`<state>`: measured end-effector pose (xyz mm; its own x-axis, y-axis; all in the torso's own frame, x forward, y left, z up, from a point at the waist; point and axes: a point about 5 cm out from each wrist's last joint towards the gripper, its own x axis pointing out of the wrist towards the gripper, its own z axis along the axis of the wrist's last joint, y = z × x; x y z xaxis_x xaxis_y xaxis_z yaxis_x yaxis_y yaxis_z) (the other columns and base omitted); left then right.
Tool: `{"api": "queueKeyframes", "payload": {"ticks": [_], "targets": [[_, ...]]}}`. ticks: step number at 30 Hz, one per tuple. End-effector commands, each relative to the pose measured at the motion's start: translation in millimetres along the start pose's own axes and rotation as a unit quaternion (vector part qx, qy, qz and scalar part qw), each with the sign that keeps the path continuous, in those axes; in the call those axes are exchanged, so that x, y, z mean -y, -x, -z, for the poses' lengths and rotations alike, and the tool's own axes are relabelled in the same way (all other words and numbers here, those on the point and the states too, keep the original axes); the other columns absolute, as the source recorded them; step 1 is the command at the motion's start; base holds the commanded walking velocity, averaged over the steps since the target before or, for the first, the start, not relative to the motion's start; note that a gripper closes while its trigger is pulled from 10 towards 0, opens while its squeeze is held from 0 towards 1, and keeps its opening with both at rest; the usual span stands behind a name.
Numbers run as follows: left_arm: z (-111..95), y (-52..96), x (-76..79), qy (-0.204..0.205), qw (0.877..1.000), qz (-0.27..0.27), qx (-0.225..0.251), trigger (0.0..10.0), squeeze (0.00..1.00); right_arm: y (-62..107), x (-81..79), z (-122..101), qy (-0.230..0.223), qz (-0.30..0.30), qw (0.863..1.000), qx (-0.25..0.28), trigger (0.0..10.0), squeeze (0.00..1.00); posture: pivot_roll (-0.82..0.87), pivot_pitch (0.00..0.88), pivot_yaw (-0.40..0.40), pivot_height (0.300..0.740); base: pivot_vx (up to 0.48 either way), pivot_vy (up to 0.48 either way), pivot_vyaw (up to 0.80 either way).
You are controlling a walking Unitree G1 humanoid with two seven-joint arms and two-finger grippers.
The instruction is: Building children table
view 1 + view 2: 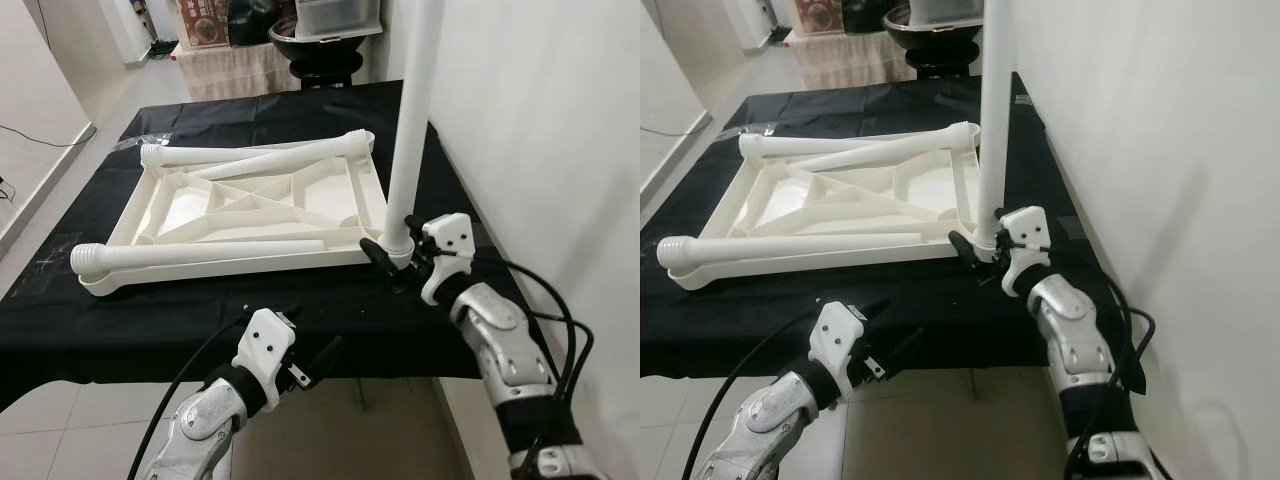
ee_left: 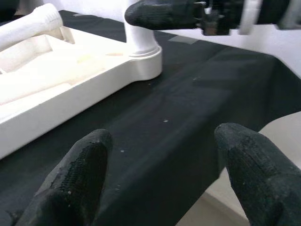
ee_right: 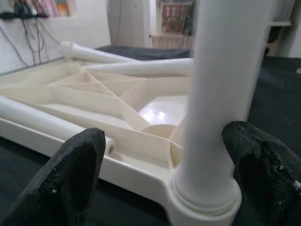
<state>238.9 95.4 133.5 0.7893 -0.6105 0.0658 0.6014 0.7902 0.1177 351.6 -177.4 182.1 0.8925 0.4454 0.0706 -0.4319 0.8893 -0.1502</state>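
A white plastic children's tabletop (image 1: 190, 205) lies upside down on a black-covered table (image 1: 300, 310). One white leg (image 1: 410, 120) stands upright in its near right corner socket (image 3: 207, 200). Loose legs lie on the tabletop, one along the near rim (image 1: 200, 251) and another along the far rim (image 1: 255, 152). My right gripper (image 1: 393, 260) is open, with a finger on either side of the upright leg's base (image 3: 221, 94), and gaps show beside the leg. My left gripper (image 1: 322, 358) hangs open over the table's near edge, holding nothing; its fingers (image 2: 80, 174) are spread wide.
A white wall (image 1: 540, 120) runs close along the table's right side. Beyond the table's far end stand a dark bowl-shaped stand (image 1: 320, 55) and a translucent box (image 1: 338, 15). The tiled floor (image 1: 60, 420) lies below the near edge, and a passage opens at the left.
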Motion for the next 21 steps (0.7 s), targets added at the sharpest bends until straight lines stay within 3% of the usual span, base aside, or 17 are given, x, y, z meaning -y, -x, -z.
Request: {"api": "queueKeyframes", "payload": {"ticks": [1,2,8,13,17,19,21], "targets": [[-2,4.1,2.6,0.007,1.000,0.007,0.008,10.0,0.00,-3.5,10.5,-10,-0.002,-0.005,1.000,0.015,10.0,0.00,0.04,0.127,0.068,0.740,0.000,0.000,0.00],[-3,7.0,3.9,0.013,1.000,0.009,0.012,10.0,0.00,-6.9,18.7,-20,0.005,-0.022,1.000,0.022,10.0,0.00,0.05,0.136,0.067,0.740,0.000,0.000,0.00],[-7,12.0,7.1,0.021,0.999,0.018,0.018,10.0,0.00,-15.9,29.2,-37,0.029,-0.053,0.998,0.029,10.0,0.00,0.07,0.157,0.062,0.740,0.000,0.000,0.00],[-8,15.7,9.6,0.026,0.999,0.022,0.020,10.0,0.00,-22.2,35.0,-45,0.022,-0.072,0.997,0.036,10.0,0.00,0.08,0.170,0.061,0.740,0.000,0.000,0.00],[-9,17.9,11.3,0.030,0.999,0.024,0.022,10.0,0.00,-26.1,26.7,-48,0.020,-0.142,0.989,0.035,10.0,0.00,0.09,0.179,0.060,0.740,0.000,0.000,0.00],[-9,17.9,11.3,0.030,0.999,0.024,0.022,10.0,0.00,-26.1,26.7,-48,0.020,-0.142,0.989,0.035,10.0,0.00,0.09,0.179,0.060,0.740,0.000,0.000,0.00],[-11,19.4,12.4,0.033,0.999,0.025,0.024,10.0,0.00,-30.3,20.8,-49,0.035,-0.193,0.980,0.022,10.0,0.00,0.10,0.189,0.055,0.740,0.000,0.000,0.00]]}}
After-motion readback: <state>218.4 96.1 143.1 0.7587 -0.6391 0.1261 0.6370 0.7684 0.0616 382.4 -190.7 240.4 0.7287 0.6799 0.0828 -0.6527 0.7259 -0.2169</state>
